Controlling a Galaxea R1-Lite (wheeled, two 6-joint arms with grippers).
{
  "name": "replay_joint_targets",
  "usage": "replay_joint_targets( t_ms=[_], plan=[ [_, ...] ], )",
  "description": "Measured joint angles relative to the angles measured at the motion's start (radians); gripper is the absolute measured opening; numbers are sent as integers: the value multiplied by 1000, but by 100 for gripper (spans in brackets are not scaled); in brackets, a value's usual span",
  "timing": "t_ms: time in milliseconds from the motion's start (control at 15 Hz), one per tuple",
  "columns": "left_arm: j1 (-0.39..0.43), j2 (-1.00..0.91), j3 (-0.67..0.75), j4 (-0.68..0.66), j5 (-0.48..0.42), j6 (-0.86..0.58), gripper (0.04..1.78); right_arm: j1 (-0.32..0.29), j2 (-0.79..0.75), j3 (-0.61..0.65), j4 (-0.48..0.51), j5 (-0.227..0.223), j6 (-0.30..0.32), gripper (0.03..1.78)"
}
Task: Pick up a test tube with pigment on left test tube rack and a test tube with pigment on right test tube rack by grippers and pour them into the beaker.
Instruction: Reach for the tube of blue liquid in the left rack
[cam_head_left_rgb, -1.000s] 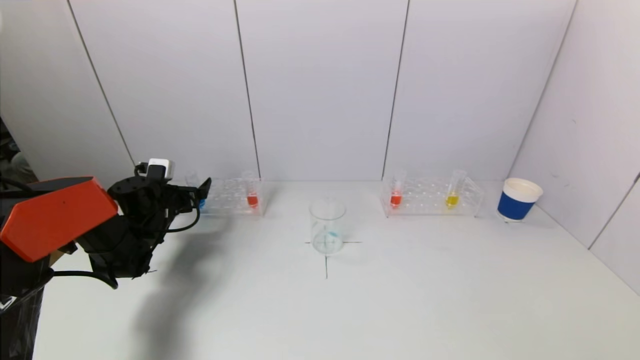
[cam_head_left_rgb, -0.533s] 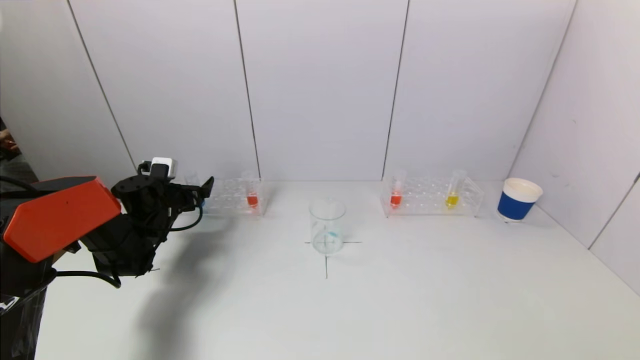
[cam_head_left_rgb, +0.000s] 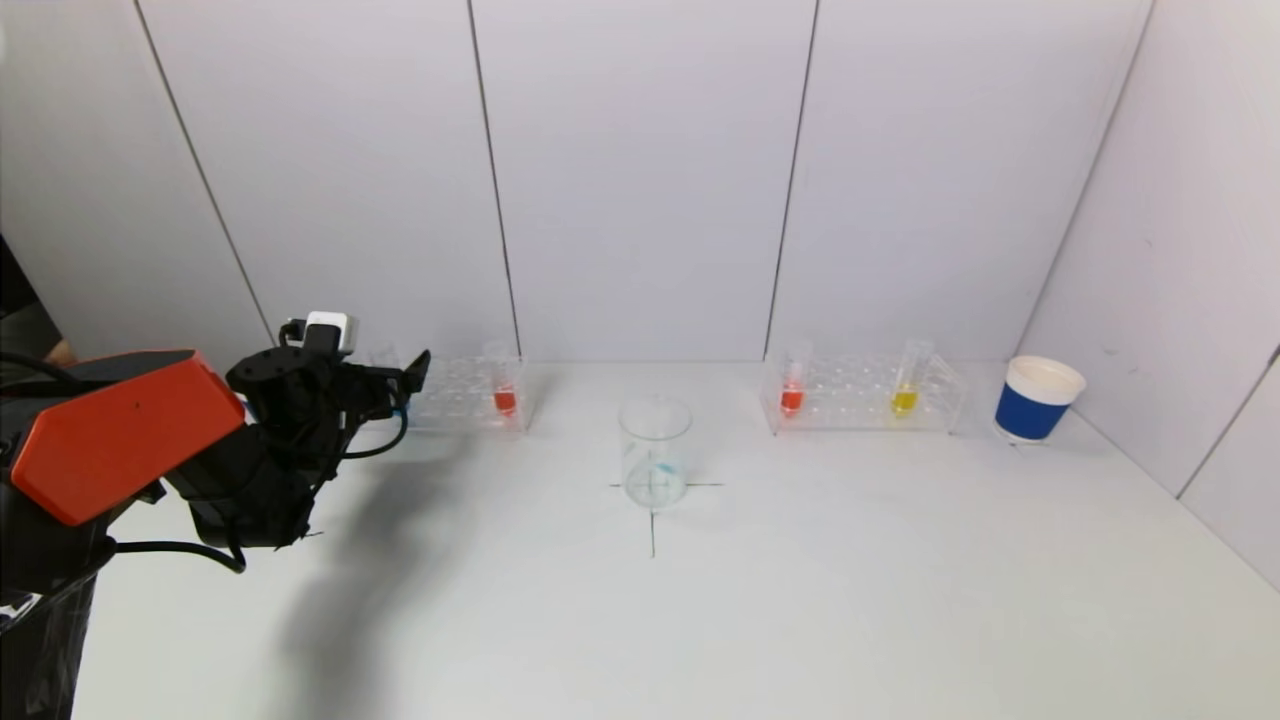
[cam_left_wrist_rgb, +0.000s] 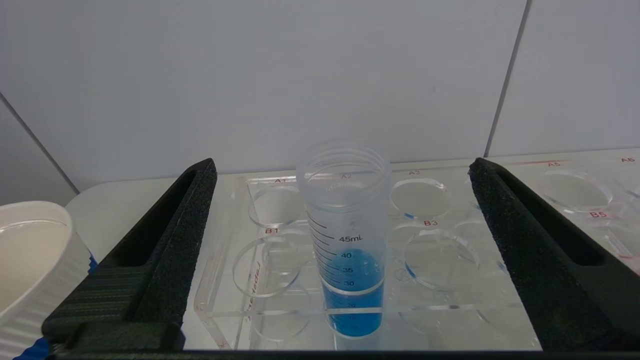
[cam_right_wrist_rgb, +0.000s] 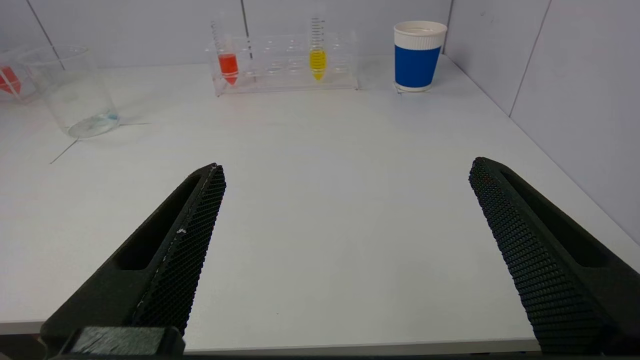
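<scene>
- bench (cam_head_left_rgb: 800, 600): white, beaker (cam_head_left_rgb: 655, 452) at its centre on a cross mark; left rack (cam_head_left_rgb: 460, 395) at 10 o'clock from the beaker, right rack (cam_head_left_rgb: 862, 395) at 2 o'clock, blue paper cup (cam_head_left_rgb: 1035, 398) further out at 3 o'clock from the right rack.
- left gripper (cam_left_wrist_rgb: 345, 200): at the outer end of the left rack, fingers (cam_left_wrist_rgb: 170, 250) spread wide, holding nothing.
- right gripper (cam_right_wrist_rgb: 345, 210): parked well up over the near bench edge, well apart from the right rack, fingers wide, empty.
- blue tube (cam_left_wrist_rgb: 345, 240): upright in the left rack's near row, roughly centred between the left fingers, touching neither; rim sits level with the fingertips.
- red tube (cam_head_left_rgb: 504, 385) at the left rack's inner end; red tube in right rack (cam_head_left_rgb: 792, 385) and yellow tube (cam_head_left_rgb: 906, 385) not yet approached.
- step, my read: close on the blue tube. Advance a little so the pads land below the threaded rim, above the rack's top plate.
- close evenly, keep the tube vertical, lift straight up; a skewed pull would likely bind it in the hole or drag the rack.
</scene>
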Motion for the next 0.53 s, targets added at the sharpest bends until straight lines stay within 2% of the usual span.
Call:
replay_joint_targets(
  t_ms=[267,400,533],
  plan=[
    [0,2,-1,-1,0,0,172,0,0,0,0,0,0,177],
    [0,6,-1,-2,0,-1,157,0,0,0,0,0,0,177],
    [0,10,-5,-2,6,0,132,0,0,0,0,0,0,177]
  ],
)
